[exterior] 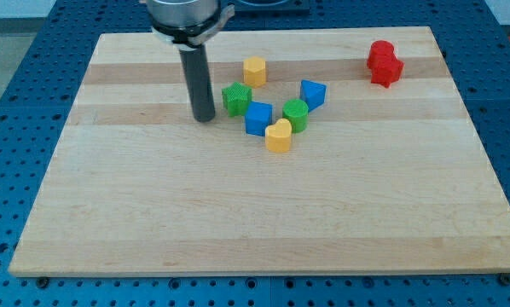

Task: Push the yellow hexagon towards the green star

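My tip [204, 117]: dark rod end on pale wooden desk [153, 213], no claw in view.
Green plastic star [236, 99]: ridged, just right of my tip.
Yellow plastic hexagon [254, 71]: near above the star.

No text, label, brand, number or sign can be read anywhere in the camera view. The wooden counter [263, 222] shows only bare grain from edge to edge, and the coloured blocks on it carry plain faces with no markings.
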You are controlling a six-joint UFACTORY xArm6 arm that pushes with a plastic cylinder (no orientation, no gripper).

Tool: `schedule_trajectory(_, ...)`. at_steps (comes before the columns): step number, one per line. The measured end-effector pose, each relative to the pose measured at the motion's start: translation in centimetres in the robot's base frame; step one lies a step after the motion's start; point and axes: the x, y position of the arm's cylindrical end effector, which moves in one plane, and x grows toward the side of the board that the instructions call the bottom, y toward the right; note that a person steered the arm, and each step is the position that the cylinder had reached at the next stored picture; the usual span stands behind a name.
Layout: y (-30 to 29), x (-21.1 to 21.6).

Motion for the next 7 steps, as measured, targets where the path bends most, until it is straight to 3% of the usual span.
schedule_trajectory(2, -5.4, -0.2)
schedule_trajectory(3, -5.5, -3.7)
schedule_trajectory(5, -1.0, -10.9)
schedule_trajectory(7, 5.9, -12.3)
